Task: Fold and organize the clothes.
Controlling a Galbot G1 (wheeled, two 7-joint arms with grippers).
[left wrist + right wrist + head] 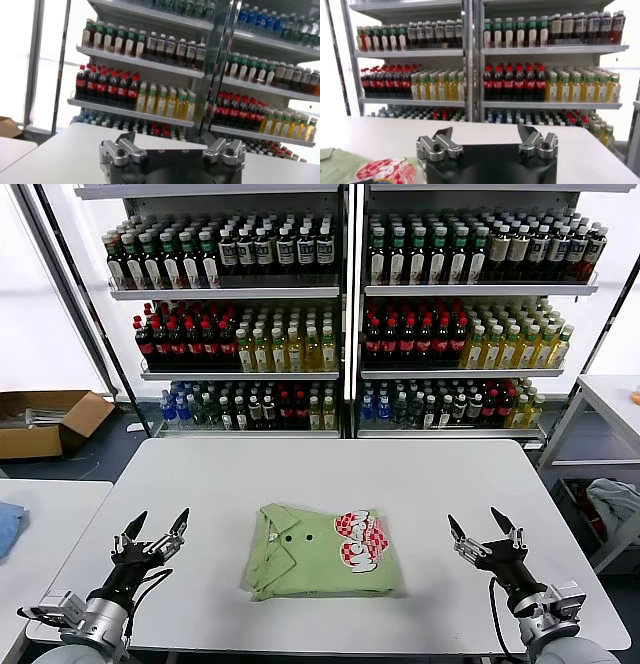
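Now the folded shirt (322, 550) is seen lying on the counter (330, 474) between the two claws, apart from both. The left claw (158, 524) and right claw (476, 522) are spread wide, gripping nothing.

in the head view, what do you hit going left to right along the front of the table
left gripper, open → folded light green polo shirt with its red-and-white checkered print toward its right side → right gripper, open
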